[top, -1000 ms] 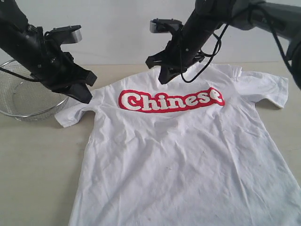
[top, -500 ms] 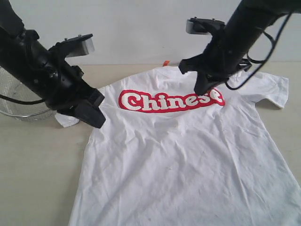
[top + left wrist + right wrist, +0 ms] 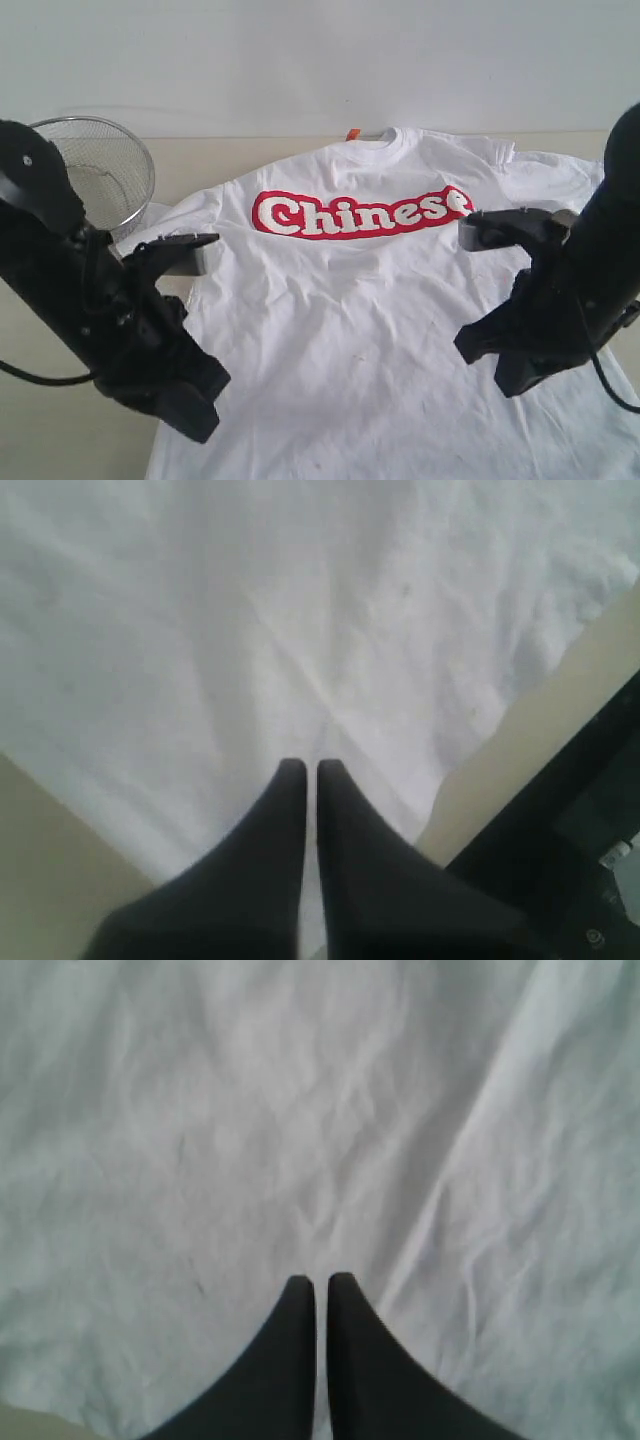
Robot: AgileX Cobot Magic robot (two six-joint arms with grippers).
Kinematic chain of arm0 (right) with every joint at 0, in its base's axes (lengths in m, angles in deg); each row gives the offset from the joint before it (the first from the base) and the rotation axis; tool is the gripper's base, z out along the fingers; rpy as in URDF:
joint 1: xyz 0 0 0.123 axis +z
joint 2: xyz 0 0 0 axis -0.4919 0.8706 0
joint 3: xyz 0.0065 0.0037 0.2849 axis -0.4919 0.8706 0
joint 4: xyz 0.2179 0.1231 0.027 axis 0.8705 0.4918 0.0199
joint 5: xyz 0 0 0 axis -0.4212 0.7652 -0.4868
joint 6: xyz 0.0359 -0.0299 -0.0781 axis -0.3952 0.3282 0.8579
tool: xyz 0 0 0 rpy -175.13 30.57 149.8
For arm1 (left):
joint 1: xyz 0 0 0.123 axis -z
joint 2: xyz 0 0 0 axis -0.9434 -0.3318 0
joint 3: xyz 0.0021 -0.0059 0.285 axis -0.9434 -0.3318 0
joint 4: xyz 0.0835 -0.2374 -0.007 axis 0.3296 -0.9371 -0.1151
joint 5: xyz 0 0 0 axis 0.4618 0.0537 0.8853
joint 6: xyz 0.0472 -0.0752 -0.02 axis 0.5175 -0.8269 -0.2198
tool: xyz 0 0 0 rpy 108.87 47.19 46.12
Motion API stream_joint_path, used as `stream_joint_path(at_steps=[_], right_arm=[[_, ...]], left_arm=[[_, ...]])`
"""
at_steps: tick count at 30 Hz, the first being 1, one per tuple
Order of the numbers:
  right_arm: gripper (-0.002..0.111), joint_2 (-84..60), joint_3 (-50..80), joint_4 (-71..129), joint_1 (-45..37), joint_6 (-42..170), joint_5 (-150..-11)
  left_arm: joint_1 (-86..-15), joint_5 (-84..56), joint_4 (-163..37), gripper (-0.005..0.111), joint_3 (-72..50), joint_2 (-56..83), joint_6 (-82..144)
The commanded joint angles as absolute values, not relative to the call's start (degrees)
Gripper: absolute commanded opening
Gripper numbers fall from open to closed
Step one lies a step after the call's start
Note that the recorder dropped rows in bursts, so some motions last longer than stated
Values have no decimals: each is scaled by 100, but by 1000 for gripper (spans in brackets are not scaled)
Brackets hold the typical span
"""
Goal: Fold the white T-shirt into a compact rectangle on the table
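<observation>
the white t-shirt (image 3: pixel 380 330) is laid flat and face up on the desk (image 3: pixel 240 155), unfolded, with both sleeves spread out. the red-outlined lettering (image 3: pixel 360 212) across its chest is taken as the reference mark. the small orange neck tag (image 3: pixel 352 134) is seen beyond the lettering, at the collar. the left gripper (image 3: pixel 195 425) is found on the near side of the lettering and to its left, over the side edge of the shirt. in the left wrist view it is recorded as clenched, the two black fingers (image 3: pixel 270 840) pressed together with nothing between them, white cloth beneath and bare desk on either side. the right gripper (image 3: pixel 510 380) is found on the near side of the lettering and to its right, over the body of the shirt. it too is clenched and empty, with creased cloth beneath it in the right wrist view. contact with the cloth cannot be told for either gripper. a round wire-mesh basket (image 3: pixel 100 170) is noted left of the lettering, just beside the sleeve.
</observation>
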State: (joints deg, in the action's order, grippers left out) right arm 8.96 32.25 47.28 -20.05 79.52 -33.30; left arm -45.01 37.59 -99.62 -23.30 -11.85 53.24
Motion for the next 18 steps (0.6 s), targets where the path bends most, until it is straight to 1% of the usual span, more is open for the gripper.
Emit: stream_joint_path(at_steps=[1,5,13,18], right_arm=[[0,825,3469,4843,-1582,7803,-3876],[0,825,3469,4635,-1409,7627,-3975],[0,825,3469,4468,-1409,7571,-3872],[0,825,3469,4456,-1409,7571,-3798]], left_arm=[[-4085,3395,-10311,4,-2655,-1304,5313],[-3802,3268,-10288,4,-2665,-1523,5029],[-3788,3401,-10090,4,-2679,-1627,4775],[-3788,3395,-9794,4,-2903,-1696,4510]])
